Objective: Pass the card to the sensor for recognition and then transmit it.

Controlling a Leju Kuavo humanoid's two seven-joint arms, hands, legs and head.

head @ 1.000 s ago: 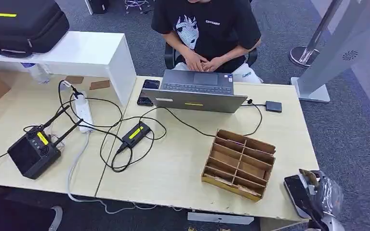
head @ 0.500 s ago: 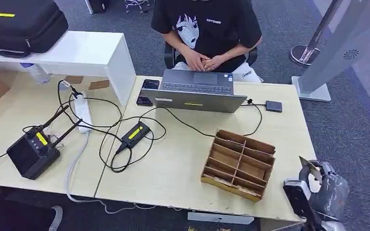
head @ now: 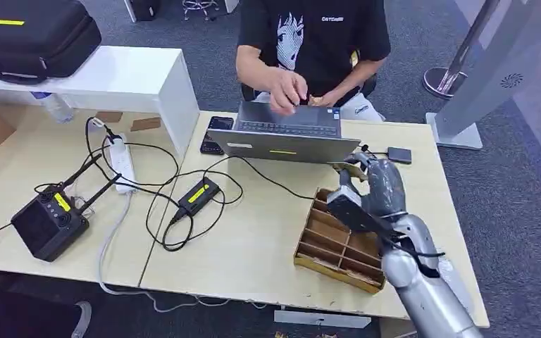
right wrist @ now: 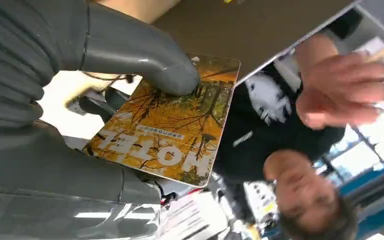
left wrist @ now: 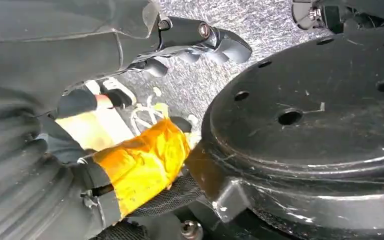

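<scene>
head view: right hand (head: pixel 368 189) up over the far end of the wooden divider box (head: pixel 331 246), holding the card (head: pixel 351 170) toward the laptop (head: pixel 285 137); looks like the carry-to-sensor step. which item is the sensor, can't tell; maybe the small black box (head: pixel 399 155) beyond the divider box. next move needs the card face brought to it. cables (head: pixel 183 204) lie beside the box, person's hand (head: pixel 287 91) over the laptop. left wrist view: left hand (left wrist: pixel 130 155), fingers' state can't tell. right wrist view: thumb (right wrist: pixel 145 60) clamps the card (right wrist: pixel 170 122) against the fingers.
</scene>
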